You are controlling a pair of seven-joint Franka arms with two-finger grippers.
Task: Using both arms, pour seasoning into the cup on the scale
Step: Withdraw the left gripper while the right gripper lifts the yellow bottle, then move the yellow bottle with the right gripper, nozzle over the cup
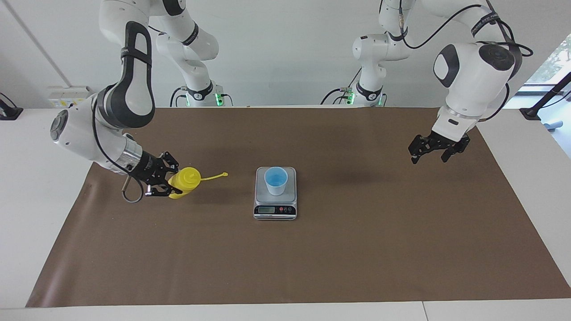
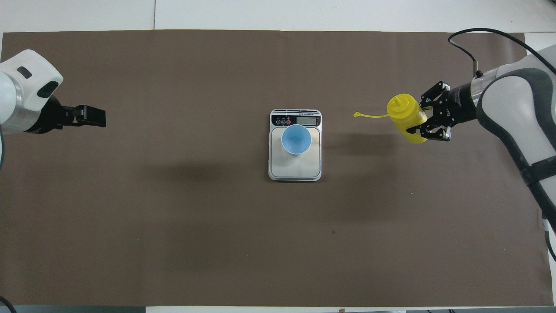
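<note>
Gripping the seasoning bottle (image 1: 186, 180) with right claw (image 1: 166, 183) pinching its base, left claw (image 1: 432, 151) spread and waiting aloft; next, carrying nozzle over cup (image 1: 275, 180) on scale (image 1: 275, 210).

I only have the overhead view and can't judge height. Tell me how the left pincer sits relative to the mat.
Observer: The left pincer hangs open, well above the mat, fingers pointing down.
Operator: Give me the bottle from the side.
Observer: The bottle leans toward the scale; the right pincer grips its lower half.
Operator: Report the cup's outside.
Observer: The cup stands upright on the scale, with a pale outer wall that narrows downward.
</note>
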